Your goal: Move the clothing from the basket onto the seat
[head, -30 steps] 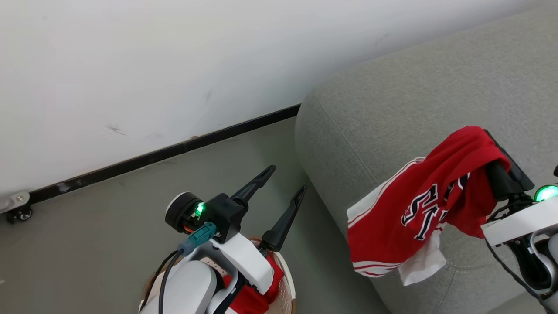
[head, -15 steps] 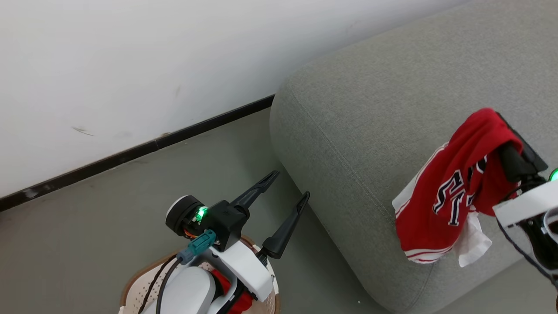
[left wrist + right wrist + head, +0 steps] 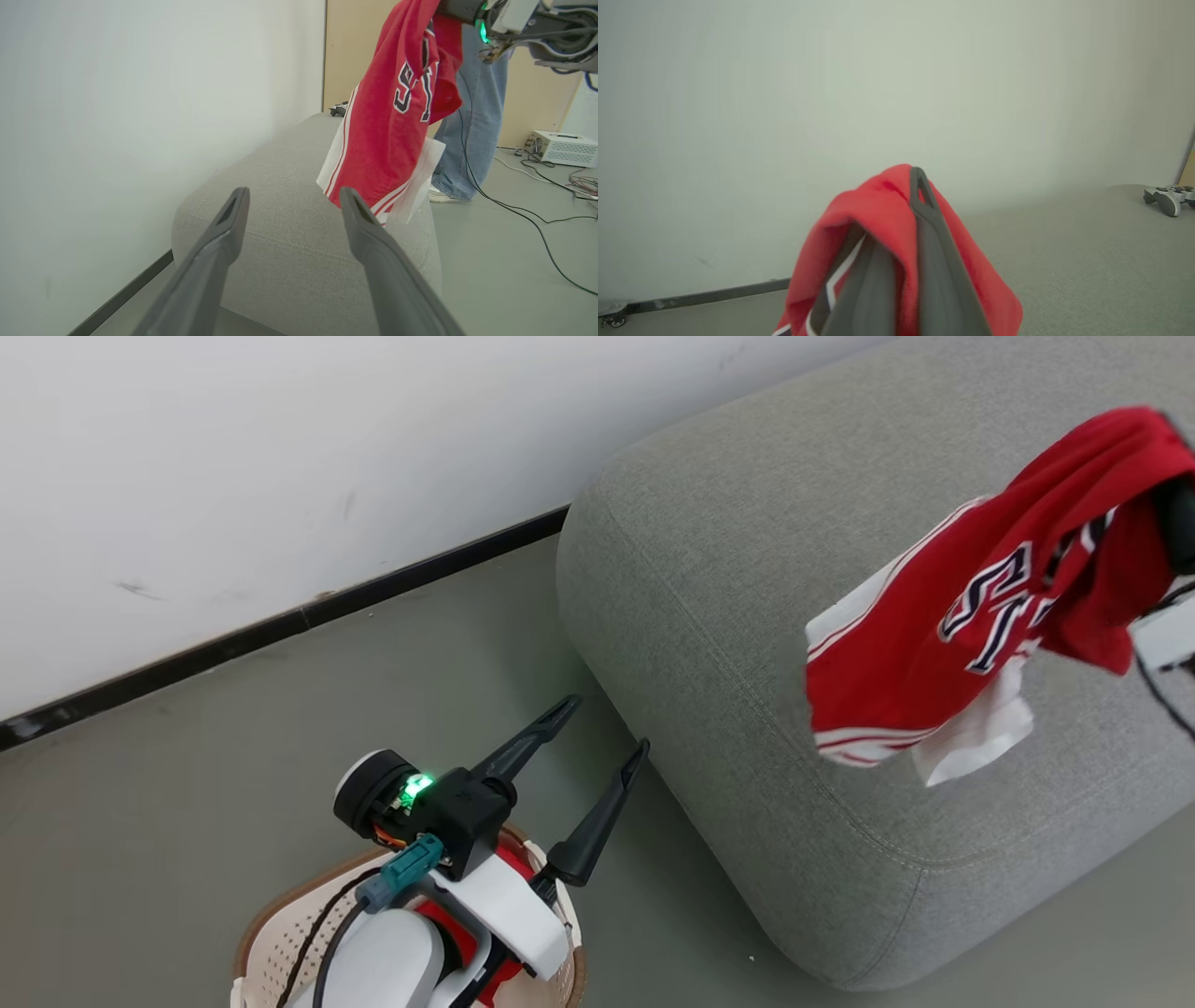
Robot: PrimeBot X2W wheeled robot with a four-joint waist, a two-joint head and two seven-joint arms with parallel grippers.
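Held garment: the clothing [image 3: 943, 635] hangs at the right of the head view, over the seat [image 3: 728, 551]. It is likely raised so it clears the cushion edge before lowering.
Right gripper [image 3: 906, 205]: jaws narrow, pinching a red fold that drapes over both fingers.
Left gripper [image 3: 607, 724]: lower centre of the head view, jaws wide and holding nothing. It sits above the basket [image 3: 266, 933], probably ready for another pick.
Basket contents: red cloth [image 3: 448, 933] shows beneath the left wrist, and the arm hides how much.
Cut off: the right arm runs off the right edge of the head view.
Unclear: whether the hem touches the cushion.
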